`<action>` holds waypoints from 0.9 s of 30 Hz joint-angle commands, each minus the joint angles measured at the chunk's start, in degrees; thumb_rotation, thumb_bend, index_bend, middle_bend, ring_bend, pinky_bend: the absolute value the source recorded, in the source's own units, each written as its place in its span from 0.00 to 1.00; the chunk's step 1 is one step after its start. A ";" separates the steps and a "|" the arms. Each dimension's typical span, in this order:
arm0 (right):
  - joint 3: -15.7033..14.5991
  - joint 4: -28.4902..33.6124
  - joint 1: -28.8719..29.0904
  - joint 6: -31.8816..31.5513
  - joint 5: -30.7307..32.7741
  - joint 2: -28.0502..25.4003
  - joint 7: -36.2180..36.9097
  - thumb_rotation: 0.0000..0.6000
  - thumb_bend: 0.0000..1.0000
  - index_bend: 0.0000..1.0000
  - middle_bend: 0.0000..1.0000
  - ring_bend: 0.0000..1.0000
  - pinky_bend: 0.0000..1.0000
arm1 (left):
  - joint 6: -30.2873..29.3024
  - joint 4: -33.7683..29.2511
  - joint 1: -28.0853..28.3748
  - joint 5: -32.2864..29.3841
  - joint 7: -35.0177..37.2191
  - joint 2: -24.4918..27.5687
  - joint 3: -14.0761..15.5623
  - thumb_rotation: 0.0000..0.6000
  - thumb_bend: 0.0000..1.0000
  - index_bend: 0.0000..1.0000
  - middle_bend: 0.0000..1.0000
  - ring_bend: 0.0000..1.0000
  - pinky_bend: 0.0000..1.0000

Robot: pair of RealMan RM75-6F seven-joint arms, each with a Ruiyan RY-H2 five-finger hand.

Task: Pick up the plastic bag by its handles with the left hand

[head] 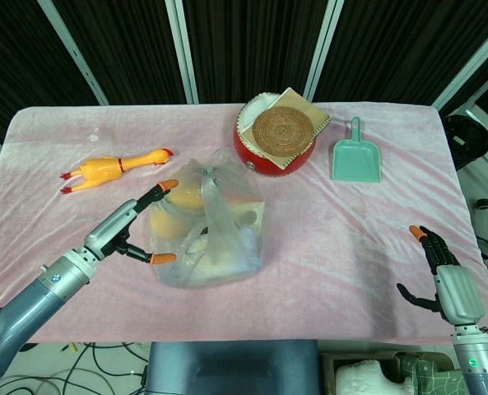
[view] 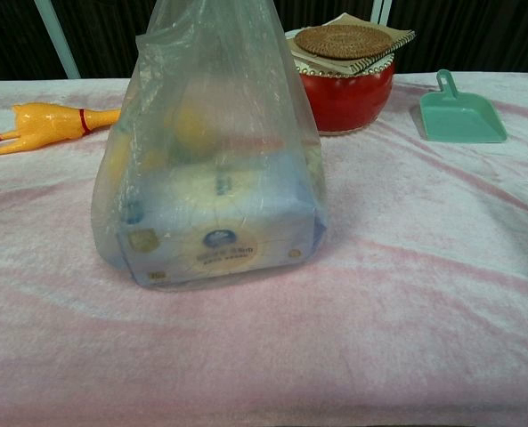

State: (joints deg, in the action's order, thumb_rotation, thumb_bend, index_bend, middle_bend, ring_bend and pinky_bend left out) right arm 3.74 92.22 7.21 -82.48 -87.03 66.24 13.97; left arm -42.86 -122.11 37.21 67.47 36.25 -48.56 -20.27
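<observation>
A clear plastic bag (head: 211,226) stands upright on the pink cloth, filled with a box and yellowish items; its handles (head: 211,174) stick up at the top. In the chest view the bag (view: 212,169) fills the centre and its handles run out of the top of the frame. My left hand (head: 132,226) is beside the bag's left side, fingers spread apart, one fingertip near the bag's upper left and the thumb by its lower left; it holds nothing. My right hand (head: 445,276) hovers open near the table's right front corner, far from the bag.
A yellow rubber chicken (head: 112,170) lies left of the bag. Behind it stands a red drum (head: 272,152) topped by a woven coaster (head: 281,127) on a card. A green dustpan (head: 356,156) lies at the back right. Pink cloth (head: 350,255) covers the table.
</observation>
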 commanded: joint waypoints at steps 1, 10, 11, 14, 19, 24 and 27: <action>-0.02 0.02 0.00 0.01 -0.02 -0.01 0.00 1.00 0.19 0.00 0.00 0.00 0.18 | 0.16 0.17 0.14 -0.11 -0.18 0.02 0.19 1.00 0.13 0.00 0.01 0.00 0.06; -0.03 0.09 -0.02 0.01 -0.01 -0.03 0.01 1.00 0.19 0.00 0.00 0.00 0.18 | 0.63 0.44 0.39 0.01 0.50 0.09 0.28 1.00 0.13 0.00 0.01 0.00 0.06; -0.03 0.10 -0.03 -0.02 -0.03 -0.03 0.00 1.00 0.19 0.00 0.00 0.00 0.18 | 0.61 0.45 0.41 0.05 0.56 0.09 0.25 1.00 0.13 0.00 0.01 0.00 0.06; -0.01 0.12 -0.08 -0.11 0.01 -0.04 -0.01 1.00 0.19 0.00 0.00 0.00 0.18 | 0.73 0.45 0.62 0.05 0.82 0.04 0.13 1.00 0.13 0.00 0.01 0.00 0.06; 0.02 0.11 -0.07 -0.08 0.04 -0.07 0.01 1.00 0.19 0.00 0.00 0.00 0.18 | 1.23 0.58 1.71 -0.75 -0.08 -0.70 0.14 1.00 0.12 0.00 0.01 0.00 0.06; 0.06 0.06 -0.05 -0.03 0.13 -0.09 0.15 1.00 0.19 0.00 0.00 0.00 0.18 | 1.47 0.48 2.39 -1.41 -0.87 -1.11 0.16 1.00 0.12 0.00 0.01 0.00 0.06; 0.07 0.05 -0.05 -0.06 0.09 -0.10 0.20 1.00 0.19 0.00 0.00 0.00 0.18 | 1.64 0.57 3.04 -2.20 -1.34 -1.62 0.04 1.00 0.12 0.00 0.01 0.00 0.06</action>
State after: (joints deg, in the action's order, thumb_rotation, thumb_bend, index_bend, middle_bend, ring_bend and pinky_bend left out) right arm 3.81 92.28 7.16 -82.53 -86.94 66.14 14.17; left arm -41.29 -121.59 40.05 65.51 35.06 -50.00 -20.17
